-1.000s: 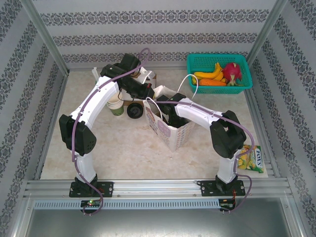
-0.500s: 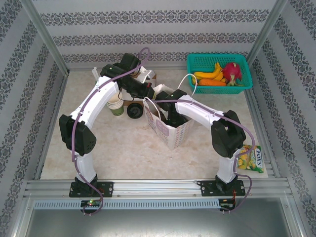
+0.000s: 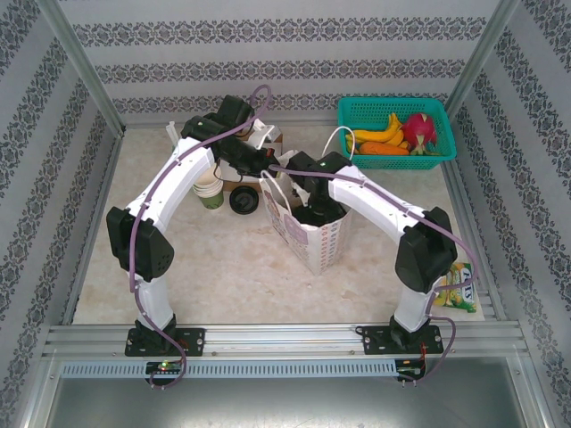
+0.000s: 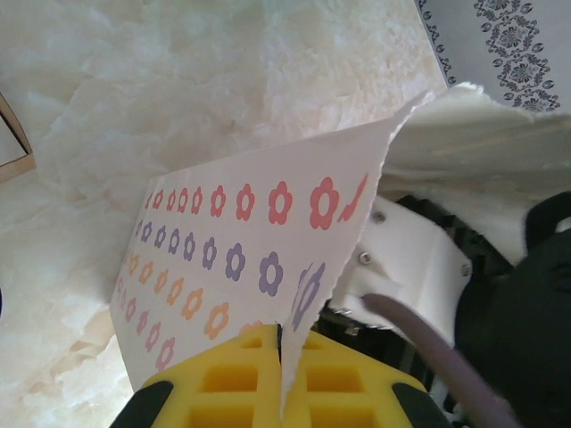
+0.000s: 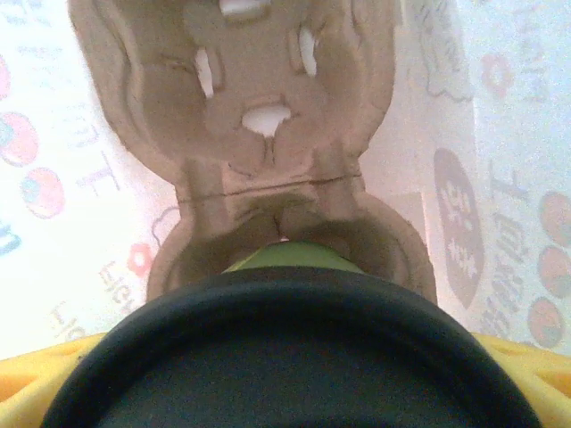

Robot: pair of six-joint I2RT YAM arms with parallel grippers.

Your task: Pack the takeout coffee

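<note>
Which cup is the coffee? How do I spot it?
Find the flowery paper bag in the middle. Inside it, the right gripper has let go of the takeout coffee in a brown cardboard tray. Unlike the lidless stacked cups left of the bag, it has a black lid.

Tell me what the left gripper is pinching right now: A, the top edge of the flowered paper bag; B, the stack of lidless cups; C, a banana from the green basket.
A: in the left wrist view the left gripper is shut on the top edge of the flowered paper bag.
</note>
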